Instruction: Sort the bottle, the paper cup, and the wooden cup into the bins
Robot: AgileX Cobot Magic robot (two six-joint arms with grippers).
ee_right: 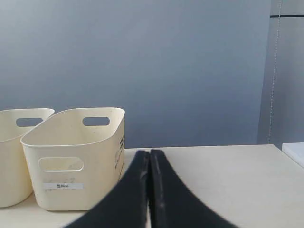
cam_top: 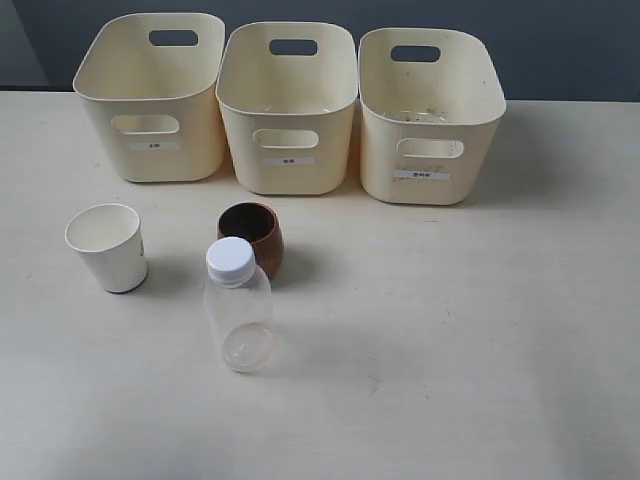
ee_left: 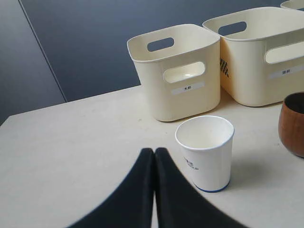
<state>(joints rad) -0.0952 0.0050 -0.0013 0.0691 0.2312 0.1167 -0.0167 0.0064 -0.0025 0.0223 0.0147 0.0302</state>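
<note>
Expect little weight from the bottle (cam_top: 238, 305), upright near the table's middle, just on the near side of the wooden cup (cam_top: 253, 236): clear, thin-walled, apparently empty, smooth enough to slip or dent. Grip gently around the body below the white cap. Treat the paper cup (cam_top: 108, 247), further left, as light and crushable. Note the left gripper (ee_left: 154, 152) clenched on nothing, close to the paper cup, and the right gripper (ee_right: 148, 153) pressed together too, empty, facing the right-hand bin (ee_right: 95, 190).
</note>
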